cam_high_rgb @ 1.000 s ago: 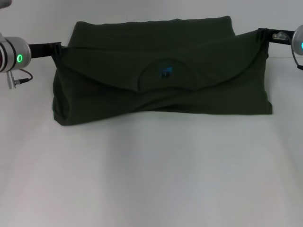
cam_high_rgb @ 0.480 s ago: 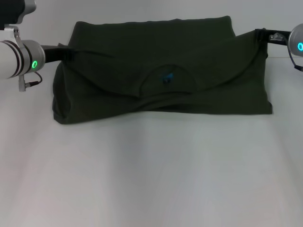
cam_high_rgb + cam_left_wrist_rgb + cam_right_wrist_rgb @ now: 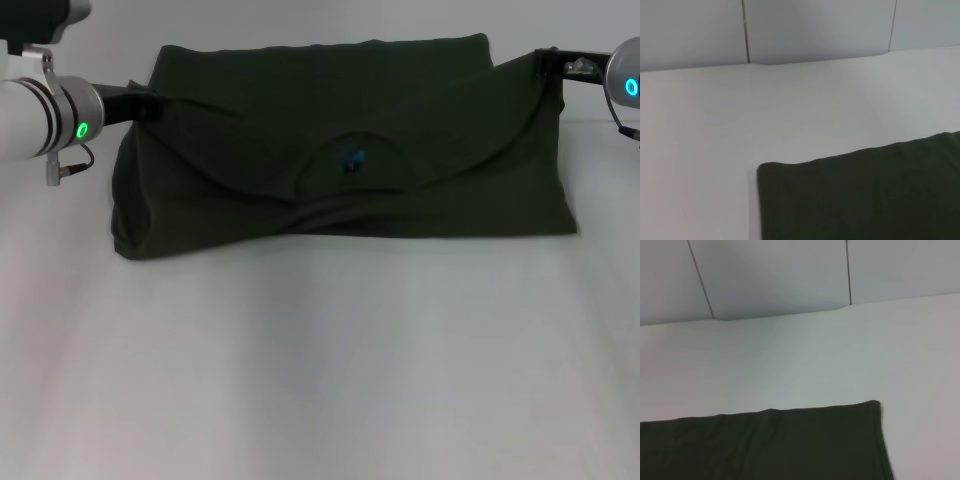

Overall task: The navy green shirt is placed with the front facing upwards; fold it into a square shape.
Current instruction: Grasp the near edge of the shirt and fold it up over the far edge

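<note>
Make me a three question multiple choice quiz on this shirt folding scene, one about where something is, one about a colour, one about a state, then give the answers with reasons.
1. Where is the left gripper?
A. At the shirt's far left corner
B. Over the collar
C. Parked off the near table edge

2. What colour is the small label inside the collar?
A. Red
B. Blue
C. Yellow

3. What state is the navy green shirt in?
A. Spread fully flat
B. Partly folded, its collar end doubled over the body
C. Rolled into a tube

Answers
1. A: in the head view the left gripper meets the cloth at the far left corner, while the right gripper meets it at the far right corner.
2. B: a blue patch shows within the collar curve.
3. B: the collar's layer lies over the cloth beneath it, on the white table.
</note>
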`<state>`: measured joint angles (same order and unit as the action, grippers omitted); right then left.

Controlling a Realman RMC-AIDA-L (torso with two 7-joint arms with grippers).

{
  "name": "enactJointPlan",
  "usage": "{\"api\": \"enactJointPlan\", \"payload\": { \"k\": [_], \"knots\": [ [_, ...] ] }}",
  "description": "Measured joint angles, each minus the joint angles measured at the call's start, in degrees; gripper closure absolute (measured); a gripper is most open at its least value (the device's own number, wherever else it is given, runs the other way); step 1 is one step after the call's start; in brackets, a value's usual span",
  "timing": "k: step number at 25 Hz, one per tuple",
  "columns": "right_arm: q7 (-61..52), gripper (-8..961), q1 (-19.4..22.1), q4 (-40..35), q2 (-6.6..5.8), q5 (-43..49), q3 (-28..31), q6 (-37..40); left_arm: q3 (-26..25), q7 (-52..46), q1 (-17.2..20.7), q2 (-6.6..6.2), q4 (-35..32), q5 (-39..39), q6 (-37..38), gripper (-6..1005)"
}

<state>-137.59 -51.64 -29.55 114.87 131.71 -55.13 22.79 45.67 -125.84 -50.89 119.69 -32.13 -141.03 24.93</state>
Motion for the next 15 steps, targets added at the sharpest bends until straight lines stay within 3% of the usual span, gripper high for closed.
{"api": "enactJointPlan", "payload": {
  "k": [7, 13, 15],
  "knots": [
    [0.0, 921, 0.1, 0.5, -0.19, 0.8, -0.2, -0.7, 1.0, 0.1, 0.4, 0.49, 0.4, -0.1, -2.1, 987],
    [-4.1, 898, -3.4, 3.8, -0.64, 12.0, -0.1, 0.7, 2.8, 0.0, 0.2, 1.06, 0.1, -0.1, -2.1, 972],
    [-5.1, 832, -4.2, 4.4, -0.65, 14.1, -0.1, 0.8, 2.7, -0.3, 0.0, 1.24, 0.1, -0.1, -2.1, 957]
  ]
}}
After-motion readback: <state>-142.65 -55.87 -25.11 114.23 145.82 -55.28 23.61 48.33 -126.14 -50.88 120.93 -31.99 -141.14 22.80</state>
